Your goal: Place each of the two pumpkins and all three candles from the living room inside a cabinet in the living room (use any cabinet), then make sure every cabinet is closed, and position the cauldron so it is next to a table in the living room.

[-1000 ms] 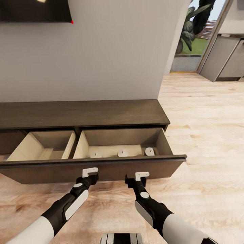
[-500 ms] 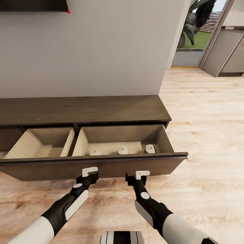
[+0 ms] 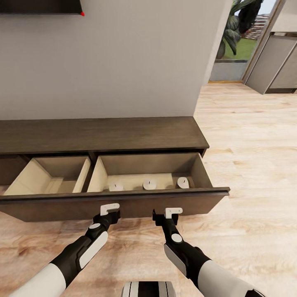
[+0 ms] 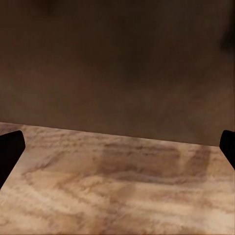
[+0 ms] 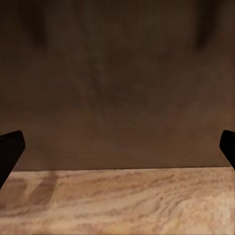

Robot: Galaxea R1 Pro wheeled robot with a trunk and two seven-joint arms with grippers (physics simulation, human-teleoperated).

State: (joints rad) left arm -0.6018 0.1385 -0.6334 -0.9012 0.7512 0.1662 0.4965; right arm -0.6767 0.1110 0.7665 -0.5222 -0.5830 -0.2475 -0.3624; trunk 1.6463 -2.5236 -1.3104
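Where the pale grey wall [image 3: 123,62] meets the light plank floor [image 3: 247,136], one long low dark brown cabinet [image 3: 99,134], its wide drawer front [image 3: 123,204] pulled out over two light wood compartments. Right compartment: three stubby pale candles [image 3: 149,184] in a row along the bottom, near the drawer front, each well apart from its neighbour. Left compartment [image 3: 49,177]: bare light boards. Beyond the wall's end: a doorway with a dark leafy plant [image 3: 237,20] and grey kitchen units [image 3: 280,62]. A dark screen edge [image 3: 41,6] hangs on the wall above.

Left gripper [image 3: 109,209] and right gripper [image 3: 170,213]: both just before the drawer front, low over the floor. Wrist views add what the head view lacks: black fingertips [image 4: 10,152] [image 5: 10,149] at opposite frame edges, so each pincer stands wide apart, holding nothing, facing the blurred dark front [image 4: 117,63] [image 5: 117,83] with floorboards beneath.
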